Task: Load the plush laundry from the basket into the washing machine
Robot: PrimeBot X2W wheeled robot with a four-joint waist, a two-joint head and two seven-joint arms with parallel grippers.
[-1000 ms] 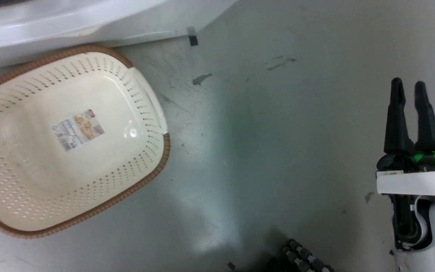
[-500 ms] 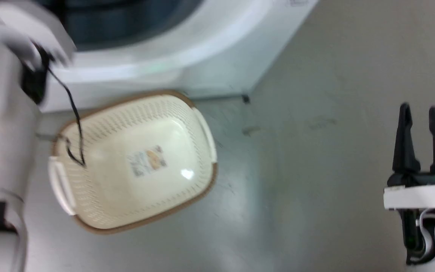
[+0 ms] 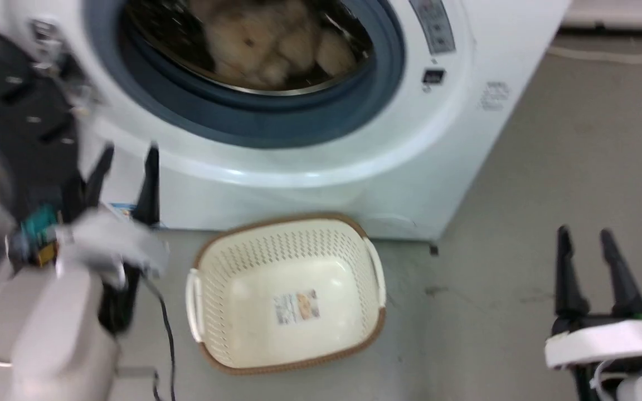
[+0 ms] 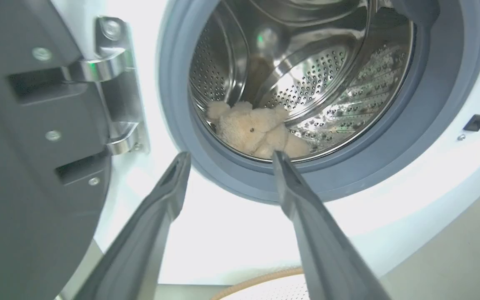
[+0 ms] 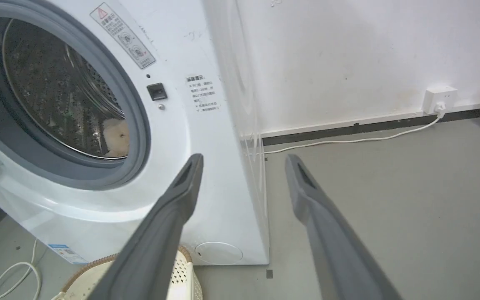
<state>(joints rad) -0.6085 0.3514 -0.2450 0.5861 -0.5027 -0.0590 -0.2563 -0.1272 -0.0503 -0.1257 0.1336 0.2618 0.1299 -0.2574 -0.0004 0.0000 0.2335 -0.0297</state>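
Though shaggy, plush [image 4: 251,132] in perforated drum [image 4: 331,79]

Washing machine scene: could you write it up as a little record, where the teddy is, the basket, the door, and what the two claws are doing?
Plush laundry: lying in the drum of the washing machine
Door: swung open, on the robot's left
Basket: on the floor before the machine, bare bottom and label sticker showing
Left gripper: open, holding nothing, pointed at the drum opening
Right gripper: open, holding nothing, over the floor at the right
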